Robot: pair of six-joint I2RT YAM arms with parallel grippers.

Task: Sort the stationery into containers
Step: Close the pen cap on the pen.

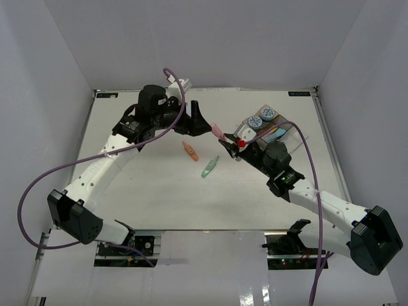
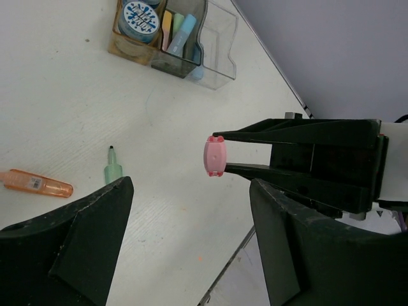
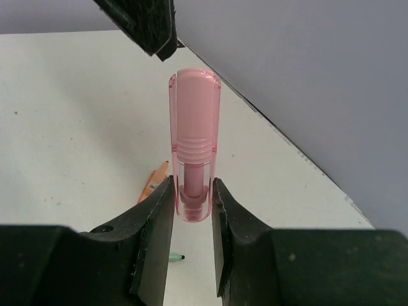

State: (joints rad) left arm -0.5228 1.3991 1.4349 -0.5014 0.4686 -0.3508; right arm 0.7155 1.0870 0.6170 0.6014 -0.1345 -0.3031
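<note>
My right gripper (image 1: 228,145) (image 3: 191,185) is shut on a pink piece (image 1: 218,132) (image 3: 194,140) and holds it above the table, pointing at my left gripper. My left gripper (image 1: 203,124) (image 2: 191,191) is wide open and empty, facing the pink piece's end (image 2: 214,155) from a short distance. An orange piece (image 1: 190,151) (image 2: 35,183) and a green piece (image 1: 210,167) (image 2: 113,169) lie on the table. The joined transparent containers (image 1: 290,126) (image 2: 220,44) hold two blue-and-white rolls (image 1: 254,122) (image 1: 267,114) and yellow, green and blue pieces (image 2: 180,29).
White walls enclose the table on the left, back and right. The table's right edge (image 1: 328,137) runs just past the containers. Purple cables loop over both arms.
</note>
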